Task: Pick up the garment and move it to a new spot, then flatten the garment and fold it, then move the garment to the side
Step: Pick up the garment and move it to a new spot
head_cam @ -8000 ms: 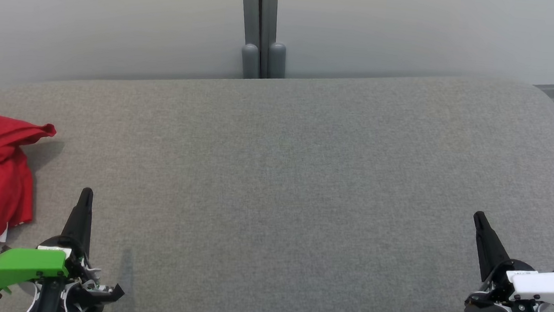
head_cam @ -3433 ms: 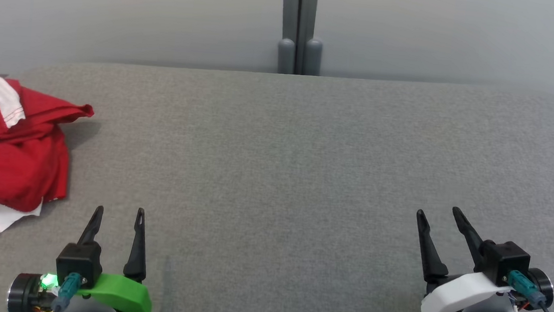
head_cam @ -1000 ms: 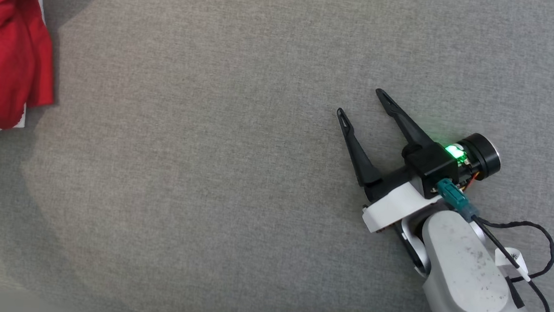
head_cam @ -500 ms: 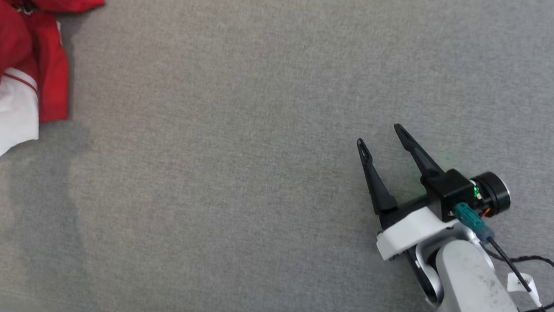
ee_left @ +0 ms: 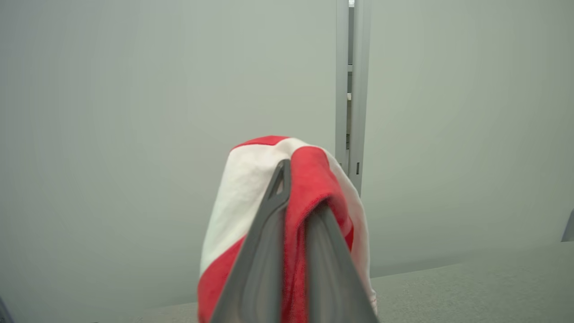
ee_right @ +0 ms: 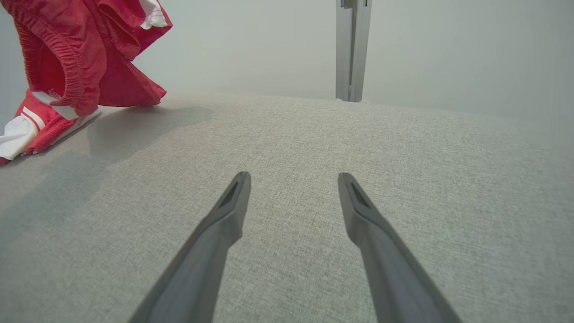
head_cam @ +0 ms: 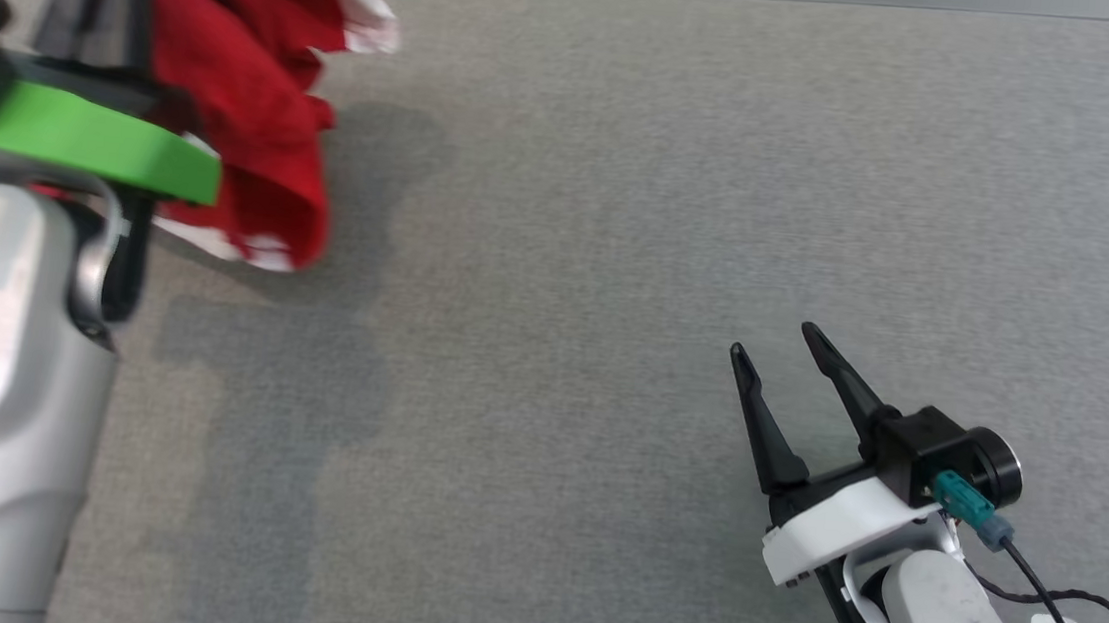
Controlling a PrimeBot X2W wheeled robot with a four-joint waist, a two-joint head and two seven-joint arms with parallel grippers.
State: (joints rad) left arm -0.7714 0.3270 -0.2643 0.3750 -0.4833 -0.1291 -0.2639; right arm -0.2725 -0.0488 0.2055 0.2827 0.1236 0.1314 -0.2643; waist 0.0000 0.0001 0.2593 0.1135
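Pinching a bunched fold of the red-and-white garment [head_cam: 244, 74] tight between its clamped fingers [ee_left: 264, 251], the left gripper [ee_left: 296, 193] is holding it up over the left end of the grey padded surface [head_cam: 574, 203], lower edge hanging clear of it, while the right gripper [head_cam: 773, 339] is just hovering well apart, fingers spread wide with nothing in them.

A wide bench padded in grey woven fabric [head_cam: 624, 207]; a crumpled red-and-white cloth garment [head_cam: 263, 196] rests at its left end.
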